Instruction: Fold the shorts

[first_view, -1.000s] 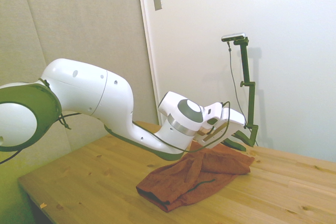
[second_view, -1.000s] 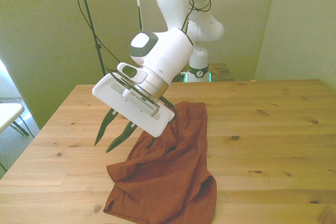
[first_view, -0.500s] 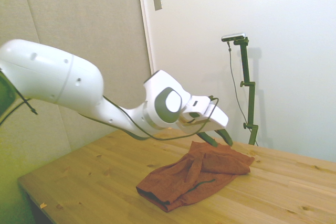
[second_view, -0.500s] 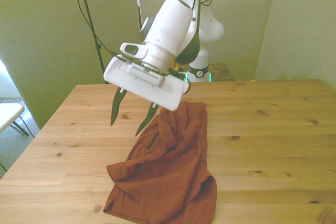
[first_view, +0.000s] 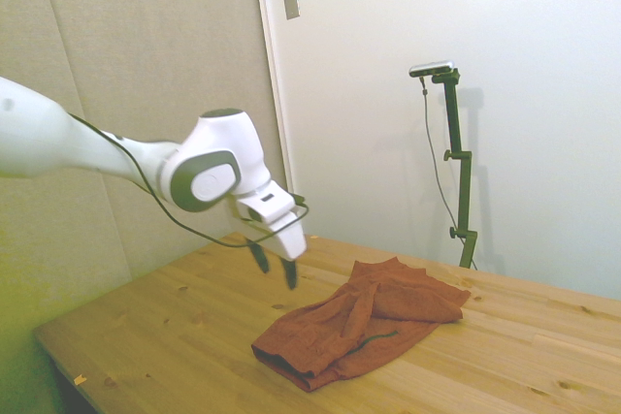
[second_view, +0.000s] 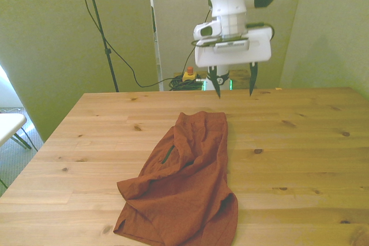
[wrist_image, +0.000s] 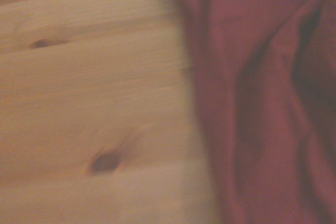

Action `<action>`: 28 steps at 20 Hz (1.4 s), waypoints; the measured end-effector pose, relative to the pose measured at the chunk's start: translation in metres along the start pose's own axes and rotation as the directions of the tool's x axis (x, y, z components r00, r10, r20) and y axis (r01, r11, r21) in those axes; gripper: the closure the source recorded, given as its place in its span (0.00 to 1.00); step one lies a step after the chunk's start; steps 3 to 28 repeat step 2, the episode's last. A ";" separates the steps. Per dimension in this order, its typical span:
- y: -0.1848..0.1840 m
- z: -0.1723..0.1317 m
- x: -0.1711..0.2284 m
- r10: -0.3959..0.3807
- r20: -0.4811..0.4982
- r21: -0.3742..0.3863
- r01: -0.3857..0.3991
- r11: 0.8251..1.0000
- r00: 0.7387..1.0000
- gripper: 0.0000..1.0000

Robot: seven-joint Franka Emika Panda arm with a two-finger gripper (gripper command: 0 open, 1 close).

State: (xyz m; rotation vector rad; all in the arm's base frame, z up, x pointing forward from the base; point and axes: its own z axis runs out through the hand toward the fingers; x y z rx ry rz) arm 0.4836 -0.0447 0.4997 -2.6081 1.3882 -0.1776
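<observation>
the shorts [second_view: 187, 185] lie doubled over in a rumpled heap on the surface [second_view: 300, 159], running from the middle down toward 7 o'clock in the front view. the end effector [second_view: 234, 87] hangs above at 12 o'clock, fingers spread and holding nothing, likely lifted clear so the fold sits undisturbed.

Wrist view blurred throughout; shorts [wrist_image: 262, 103] cut off at the frame edge. Front view: near hem of shorts [second_view: 184, 194] cropped by bottom edge. Underside folds hidden.
</observation>
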 end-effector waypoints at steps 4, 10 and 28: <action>0.020 -0.024 -0.026 -0.016 0.018 -0.007 0.016 1.000 1.000 0.00; 0.020 -0.024 -0.026 -0.016 0.018 -0.007 0.016 1.000 1.000 0.00; 0.020 -0.024 -0.026 -0.016 0.018 -0.007 0.016 1.000 1.000 0.00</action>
